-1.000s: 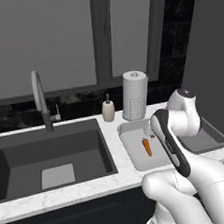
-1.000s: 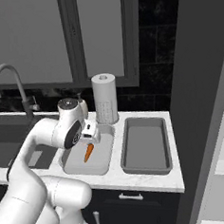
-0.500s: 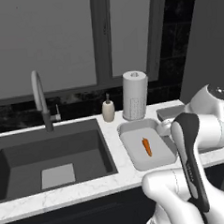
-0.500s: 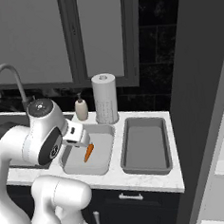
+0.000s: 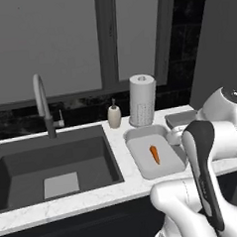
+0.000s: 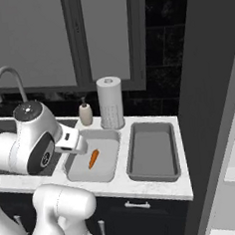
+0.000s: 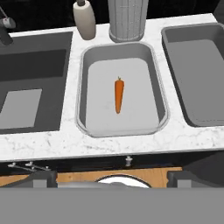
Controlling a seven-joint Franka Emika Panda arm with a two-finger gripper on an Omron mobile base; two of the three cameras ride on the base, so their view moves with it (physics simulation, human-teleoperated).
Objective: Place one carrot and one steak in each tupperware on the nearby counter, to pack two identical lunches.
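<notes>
One carrot [image 7: 118, 95] lay alone in the lighter tupperware [image 7: 89, 65], pointing roughly from twelve to six o'clock in the hand view, its tip toward six. The darker tupperware [image 7: 175, 39] sat just beside it at three o'clock and held nothing. Both trays rested on the white counter [image 7: 57, 144], with the sink basin [image 7: 26, 65] at nine o'clock and a soap bottle [image 7: 84, 19] and paper towel roll [image 7: 127, 15] near twelve.

Over the last second the arm had drawn up and back from the lighter tray, where it had hung right over the carrot, and the hand camera looked down on both trays from well above. The gripper [image 7: 112, 180] stood fully open with nothing in it, its fingertips [image 7: 37, 178] set far apart at the bottom of that view.

That reads as the first carrot delivered and let go. Judging by the trays, no steak was yet packed, and the darker tray lacked both items, so most of the task remained.
</notes>
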